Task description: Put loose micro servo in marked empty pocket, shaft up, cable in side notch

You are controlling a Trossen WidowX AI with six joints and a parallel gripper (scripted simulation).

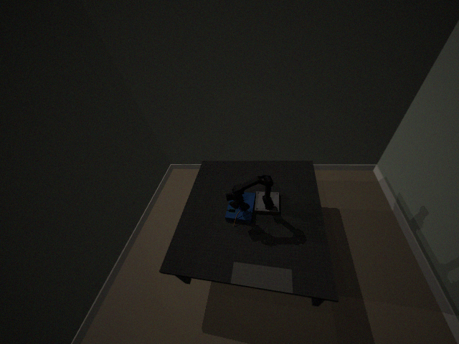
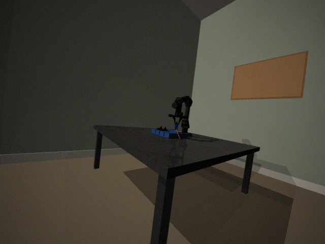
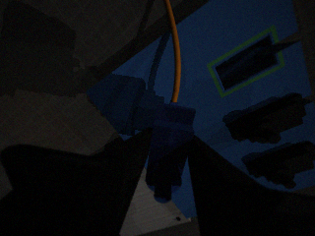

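Gripper (image 1: 239,208) (image 2: 176,124) (image 3: 170,136) fingers clamp the blue micro servo (image 2: 176,126) (image 3: 170,130) between their tips, above the blue deck (image 1: 241,217) (image 2: 176,135) (image 3: 197,39), well apart from the green-outlined pocket (image 1: 232,210) (image 3: 247,63).

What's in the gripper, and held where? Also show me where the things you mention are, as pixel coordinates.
The servo (image 2: 176,126) (image 3: 172,130), clamped by its body between the fingertips; orange cable (image 2: 178,134) (image 3: 177,59) hangs free.

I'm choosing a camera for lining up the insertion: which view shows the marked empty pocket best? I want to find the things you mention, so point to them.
The wrist view: the marked empty pocket (image 1: 232,210) (image 3: 247,62) appears large there, with its green outline and dark opening in sight. The top view shows it only as a tiny dark patch; the exterior view's low angle doesn't let it be made out.
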